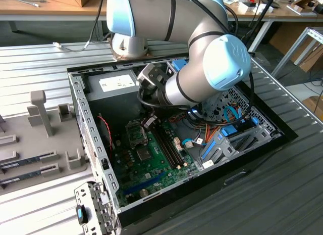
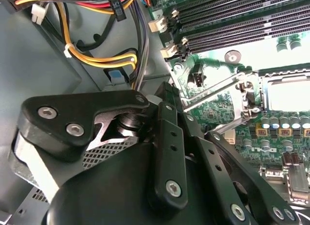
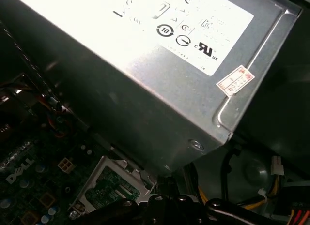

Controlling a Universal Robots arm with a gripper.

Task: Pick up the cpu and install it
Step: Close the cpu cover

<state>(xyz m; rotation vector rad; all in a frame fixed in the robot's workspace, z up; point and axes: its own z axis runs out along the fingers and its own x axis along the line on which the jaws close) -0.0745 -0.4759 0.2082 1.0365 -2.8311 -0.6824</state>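
The open computer case holds a green circuit board [image 1: 151, 161] with a metal-framed socket [image 1: 135, 134]. In the second wrist view the socket [image 2: 286, 92] is a pale, glaring square, with its lever and frame [image 2: 242, 97] raised beside it. My gripper [image 1: 148, 123] hangs low inside the case, just off the socket's edge on the exterior view's right, between the socket and the long black slots [image 1: 169, 144]. Its black linkage [image 2: 167, 152] takes up the foreground of the second wrist view. The cpu is hidden from me.
The grey power-supply box [image 1: 113, 84] with a white label [image 3: 193, 26] stands close behind the gripper. Yellow and orange cables [image 2: 97, 58] run beside it. A blue drive cage [image 1: 227, 139] is on the exterior view's right. Memory sticks [image 1: 30, 161] lie on a tray outside the case.
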